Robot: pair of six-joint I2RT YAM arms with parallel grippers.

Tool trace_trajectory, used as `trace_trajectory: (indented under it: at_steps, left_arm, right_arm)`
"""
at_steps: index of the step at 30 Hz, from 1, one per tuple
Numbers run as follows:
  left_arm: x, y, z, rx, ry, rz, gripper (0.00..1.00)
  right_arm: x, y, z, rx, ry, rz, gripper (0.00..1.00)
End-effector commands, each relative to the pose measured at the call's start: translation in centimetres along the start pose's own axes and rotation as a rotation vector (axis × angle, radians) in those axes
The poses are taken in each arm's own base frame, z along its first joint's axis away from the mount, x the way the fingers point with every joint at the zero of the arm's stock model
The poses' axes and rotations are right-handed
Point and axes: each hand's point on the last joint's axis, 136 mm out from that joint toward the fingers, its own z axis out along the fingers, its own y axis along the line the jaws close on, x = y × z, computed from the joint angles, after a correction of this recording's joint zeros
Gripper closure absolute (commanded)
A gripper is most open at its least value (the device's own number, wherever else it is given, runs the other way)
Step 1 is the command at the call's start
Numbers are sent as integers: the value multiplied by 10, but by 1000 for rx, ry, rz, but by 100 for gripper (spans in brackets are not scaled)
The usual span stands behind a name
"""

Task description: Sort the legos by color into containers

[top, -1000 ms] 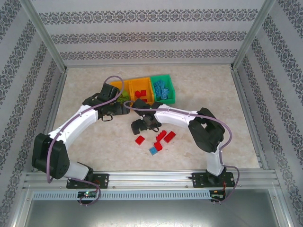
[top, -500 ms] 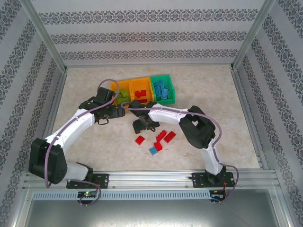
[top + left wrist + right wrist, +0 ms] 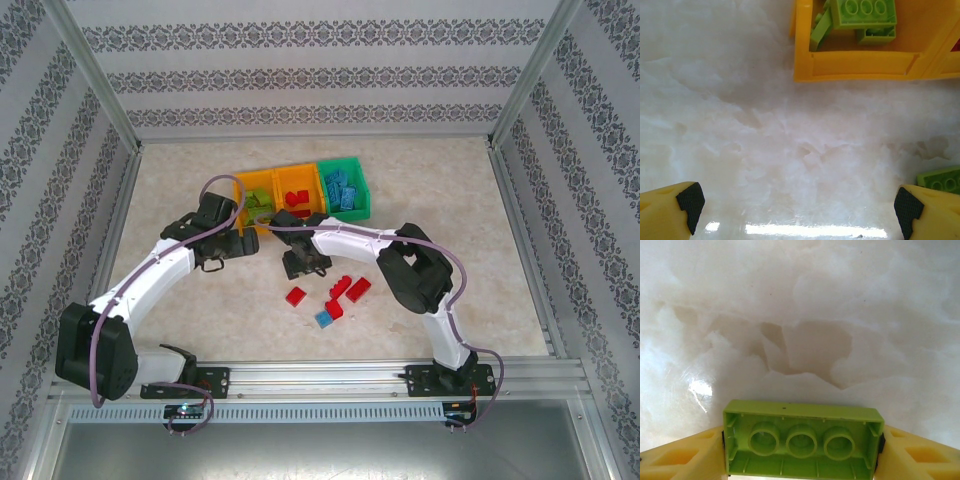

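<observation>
Our right gripper point(image 3: 801, 452) is pinching a lime green brick point(image 3: 800, 422) end to end, and we are seeing its orange bin point(image 3: 855, 64) lying just beyond, to the left.

Right wrist view: the lime brick point(image 3: 801, 440) reaches the bottom edge (its near wall is in frame). Both fingers point(image 3: 700, 450) run off the lower corners.

Left wrist view: the orange bin point(image 3: 860, 65) is cropped by the top edge. A green brick point(image 3: 940, 181) is cut by the right edge.

Top view: the right end effector point(image 3: 303, 262) sits beneath its wrist, jaws hidden.
</observation>
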Motion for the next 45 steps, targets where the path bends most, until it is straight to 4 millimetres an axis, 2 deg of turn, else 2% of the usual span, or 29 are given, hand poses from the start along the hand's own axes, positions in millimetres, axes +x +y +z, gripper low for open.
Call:
trace_trajectory:
  at_steps: [1,11,15,19,24,29,39,45]
  left_arm:
    - [7,16,-4,-42,2,-25,1]
    - [22,19,-8,-13,3,13,1]
    - [33,22,-7,-6,11,48,1]
    - [42,26,-5,-9,17,51,0]
    - [49,30,-4,-8,13,33,1]
    - [50,30,-3,-3,10,25,0]
    - [54,29,-2,5,17,20,0]
    - [57,27,0,22,26,11,0]
  right_arm:
    - [-13,2,-16,5,-40,-3,37]
    - [-92,36,-87,-389,-243,126,37]
    - [-124,51,-101,-536,-266,177,37]
    - [-153,66,-107,-642,-263,219,36]
    - [-182,70,-101,-679,-268,277,36]
    - [-199,75,-87,-727,-256,322,37]
    - [-211,67,-60,-712,-237,389,32]
    - [-211,65,-55,-699,-237,397,24]
